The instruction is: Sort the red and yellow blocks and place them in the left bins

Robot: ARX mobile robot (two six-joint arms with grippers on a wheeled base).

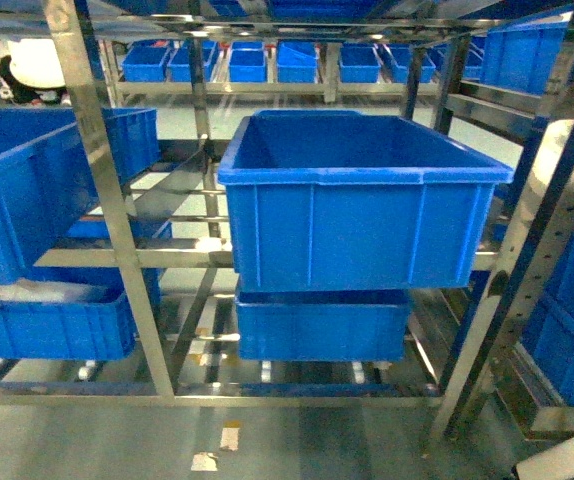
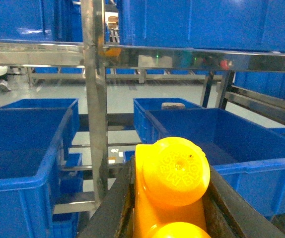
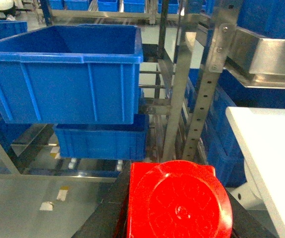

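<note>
Left bin [image 1: 27,190] at the head view's left edge, on the rack [image 1: 102,180] — centre bin [image 1: 362,200] jutting forward on its shelf, another bin [image 1: 322,330] beneath it. No arms visible from the head.

Left gripper [image 2: 170,198]: clenched on the yellow block [image 2: 175,171], studs toward the camera, held above and between two open bins, the rack post [image 2: 95,99] straight ahead. Best to swing left of that post, centre over the left bin [image 2: 23,144], lower inside the rim, then release — not over the edge, where a bounce out seems likely.

Right gripper [image 3: 177,208]: clenched on the red block [image 3: 177,203], well short of the centre bin [image 3: 65,74], facing its outer wall. Needs lifting above the rim first. Red also bound for a left bin, so keep colours in separate bins and move one arm at a time to avoid crossing.
</note>
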